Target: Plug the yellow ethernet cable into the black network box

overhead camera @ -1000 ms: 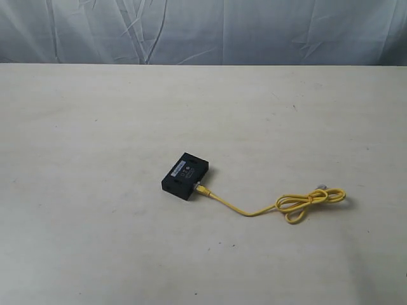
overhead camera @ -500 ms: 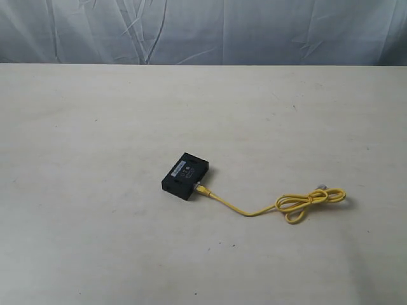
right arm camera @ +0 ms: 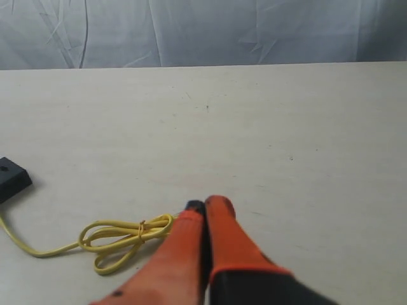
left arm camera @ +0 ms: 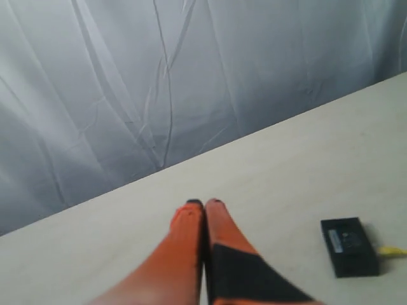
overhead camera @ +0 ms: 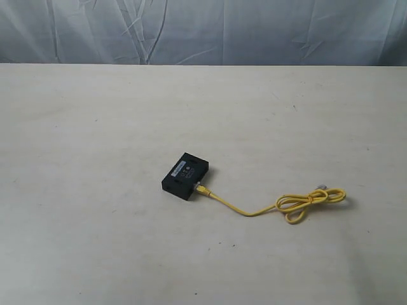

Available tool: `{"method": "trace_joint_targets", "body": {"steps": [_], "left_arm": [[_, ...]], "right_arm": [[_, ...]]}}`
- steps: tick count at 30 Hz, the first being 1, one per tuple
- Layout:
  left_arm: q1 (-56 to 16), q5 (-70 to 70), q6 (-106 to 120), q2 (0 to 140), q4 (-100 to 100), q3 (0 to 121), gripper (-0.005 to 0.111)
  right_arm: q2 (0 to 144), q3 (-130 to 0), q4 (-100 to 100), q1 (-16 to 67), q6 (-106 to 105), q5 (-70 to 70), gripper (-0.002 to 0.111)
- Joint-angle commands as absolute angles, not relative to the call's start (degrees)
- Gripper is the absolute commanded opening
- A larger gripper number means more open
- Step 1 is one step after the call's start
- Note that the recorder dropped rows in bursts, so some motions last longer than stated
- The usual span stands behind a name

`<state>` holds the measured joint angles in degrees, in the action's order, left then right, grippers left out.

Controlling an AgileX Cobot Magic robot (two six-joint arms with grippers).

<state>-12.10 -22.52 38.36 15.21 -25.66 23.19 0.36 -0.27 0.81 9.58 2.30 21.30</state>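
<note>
The black network box (overhead camera: 185,176) lies flat near the middle of the table, white label up. The yellow ethernet cable (overhead camera: 254,210) runs from a plug at the box's side (overhead camera: 202,189) to a tied loop (overhead camera: 311,201) on the right. The left wrist view shows the box (left arm camera: 349,246) off to one side of my left gripper (left arm camera: 203,203), whose orange fingers are shut and empty. My right gripper (right arm camera: 205,204) is shut too, holding nothing, with the cable loop (right arm camera: 124,235) lying beside it and a corner of the box (right arm camera: 13,178) further off. Neither gripper appears in the exterior view.
The table (overhead camera: 95,127) is a pale, bare surface. A wrinkled grey-blue curtain (overhead camera: 203,28) hangs along its far edge.
</note>
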Motion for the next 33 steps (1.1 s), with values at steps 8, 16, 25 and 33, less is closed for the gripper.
{"method": "trace_joint_targets", "body": {"steps": [8,16,25,33], "left_arm": [[-5.82,-22.98,38.61,0.00,-13.31,10.31,0.000],[-5.82,-12.82,38.58,0.00,-13.02,0.00,0.000],[-5.58,-13.30,20.39,0.00,-6.05,0.00,0.000],[-5.15,-13.30,3.35,0.00,-0.98,0.00,0.000]], "right_arm": [[0.00,0.00,0.76,9.30,2.06,20.45,0.000],[0.00,0.00,0.60,9.30,2.06,20.45,0.000],[0.00,0.00,0.45,9.30,2.18,20.45,0.000],[0.00,0.00,-0.31,9.30,2.18,20.45,0.000]]}}
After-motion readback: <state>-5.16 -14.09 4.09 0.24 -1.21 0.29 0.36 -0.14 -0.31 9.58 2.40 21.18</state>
